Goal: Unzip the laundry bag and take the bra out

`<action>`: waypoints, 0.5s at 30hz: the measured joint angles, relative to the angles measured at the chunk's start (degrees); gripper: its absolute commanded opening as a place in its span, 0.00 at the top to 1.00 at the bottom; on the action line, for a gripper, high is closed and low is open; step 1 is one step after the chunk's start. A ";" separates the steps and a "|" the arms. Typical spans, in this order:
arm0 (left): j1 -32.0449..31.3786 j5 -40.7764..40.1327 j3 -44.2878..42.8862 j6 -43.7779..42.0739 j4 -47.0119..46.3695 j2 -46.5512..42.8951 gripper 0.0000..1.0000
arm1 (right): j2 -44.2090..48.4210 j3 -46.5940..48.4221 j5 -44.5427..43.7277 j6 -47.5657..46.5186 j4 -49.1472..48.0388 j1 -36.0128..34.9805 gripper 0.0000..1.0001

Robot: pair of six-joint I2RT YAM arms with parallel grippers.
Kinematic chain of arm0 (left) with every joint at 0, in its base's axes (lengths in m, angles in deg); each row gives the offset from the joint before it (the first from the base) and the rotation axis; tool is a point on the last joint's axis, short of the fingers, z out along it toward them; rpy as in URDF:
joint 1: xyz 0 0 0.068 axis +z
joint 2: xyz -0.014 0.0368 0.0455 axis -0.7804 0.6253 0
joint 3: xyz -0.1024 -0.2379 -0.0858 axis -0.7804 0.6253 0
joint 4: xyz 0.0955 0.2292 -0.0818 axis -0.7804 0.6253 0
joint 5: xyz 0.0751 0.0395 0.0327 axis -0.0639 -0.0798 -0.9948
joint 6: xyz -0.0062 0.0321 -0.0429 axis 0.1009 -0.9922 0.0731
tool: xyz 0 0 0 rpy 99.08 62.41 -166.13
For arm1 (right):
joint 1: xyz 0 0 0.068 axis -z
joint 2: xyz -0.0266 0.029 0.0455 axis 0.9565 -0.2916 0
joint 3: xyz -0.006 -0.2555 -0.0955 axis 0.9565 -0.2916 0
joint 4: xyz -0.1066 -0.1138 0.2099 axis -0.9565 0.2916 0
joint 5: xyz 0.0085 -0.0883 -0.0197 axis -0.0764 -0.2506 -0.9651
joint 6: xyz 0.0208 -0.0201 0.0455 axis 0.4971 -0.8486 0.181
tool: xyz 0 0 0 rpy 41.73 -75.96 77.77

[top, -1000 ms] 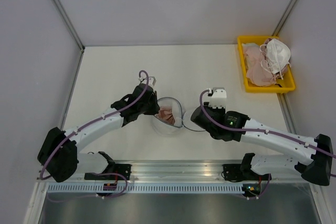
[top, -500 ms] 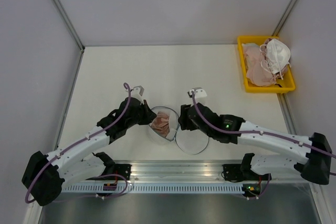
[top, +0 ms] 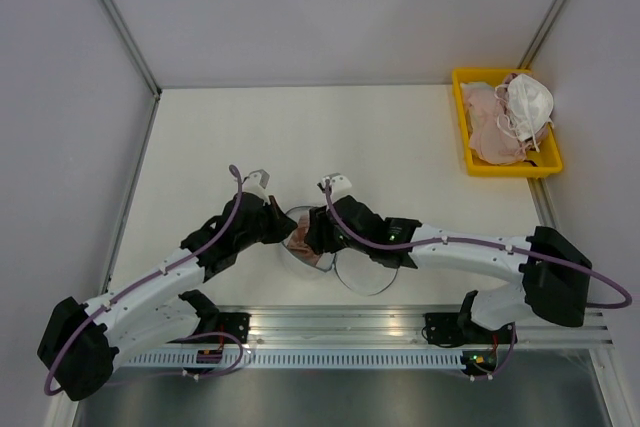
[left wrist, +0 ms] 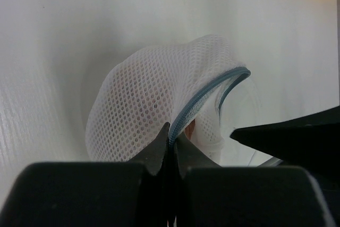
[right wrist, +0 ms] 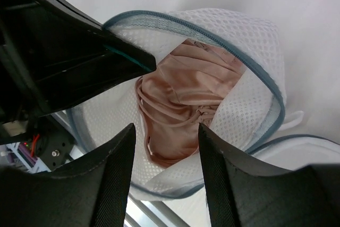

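We look down on a pale, off-white bench (top: 380, 137), closed in by grey panels at the back and both sides. Two things lie directly on it. Near the front edge, about the middle, sits the laundry bag (top: 300, 247), unzipped, its opened mesh half spread flat on the bench toward the right arm's side. Well apart, a yellow tray (top: 512, 172) rests in the far right corner.

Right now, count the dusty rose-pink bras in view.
1: the dusty rose-pink soft bra sits inside the unzipped white mesh laundry bag; another could hide beneath it.
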 measured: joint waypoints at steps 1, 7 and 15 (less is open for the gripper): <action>0.00 0.00 0.00 0.13 0.00 0.00 0.98 | -1.44 0.15 0.31 -0.20 -0.81 0.00 0.42; 0.00 -0.02 0.00 0.46 0.11 -0.55 0.98 | -7.76 0.26 0.39 -3.45 -5.22 0.00 0.33; -0.02 -0.07 0.02 0.46 0.37 -1.27 0.98 | -15.76 2.99 -0.07 -14.58 -8.48 0.00 0.23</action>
